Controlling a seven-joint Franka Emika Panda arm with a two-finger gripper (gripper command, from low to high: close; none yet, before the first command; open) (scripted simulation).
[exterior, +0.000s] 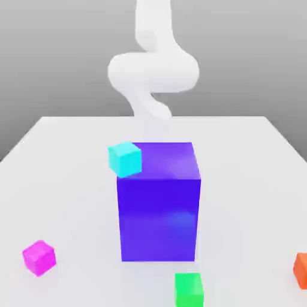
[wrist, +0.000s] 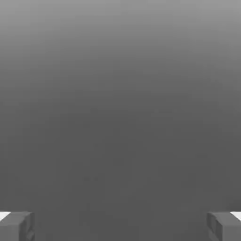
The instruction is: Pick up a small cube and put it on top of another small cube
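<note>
Pale table [exterior: 240,156] under a grey backdrop [exterior: 66,66], with the claw [wrist: 120,227] spread wide

Clock directions here are as seen in the exterior view, taken from the middle of the big blue-violet block [exterior: 159,219]. Starting at the exterior view's left, the small magenta-pink cube [exterior: 39,258] rests on the table at eight o'clock, well apart from the block and turned so that an upright edge faces forward.

Next comes the small cyan cube [exterior: 125,159], at eleven o'clock. It is turned at an angle and overlaps the corner of the block's top face, reaching a little past the block's side; whether it truly rests on that face, I cannot tell.

The block itself stands upright near the middle, its front a deep blue and its top more violet. At twelve o'clock, beyond the table's far edge, the white arm [exterior: 153,72] rises out of the picture, its outlines pale and washed out.

The small green cube [exterior: 189,290] sits at five o'clock, near the block's front and partly cut off by the picture's edge. Last, at four o'clock, the orange cube [exterior: 301,271] lies at the exterior view's right, also cut off.

In the hand view, the claw's two fingers [wrist: 26,226] stand far apart, with only plain grey between them.
</note>
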